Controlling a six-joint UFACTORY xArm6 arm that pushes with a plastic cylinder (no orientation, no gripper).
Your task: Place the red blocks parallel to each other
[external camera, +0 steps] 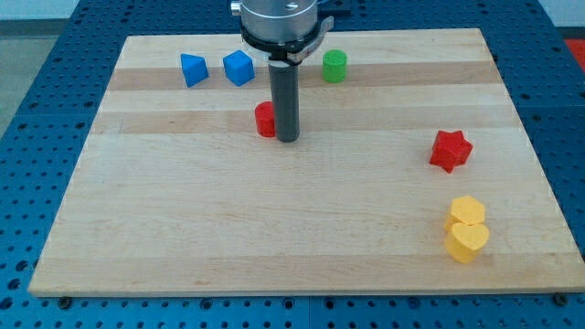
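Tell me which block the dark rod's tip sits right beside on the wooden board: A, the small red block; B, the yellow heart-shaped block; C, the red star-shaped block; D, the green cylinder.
A: my tip stands just to the view's right of the small red block, far from the other blocks.

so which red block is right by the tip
The red round block, touching my tip on the view's left; the red star-shaped block sits far off at the view's right.
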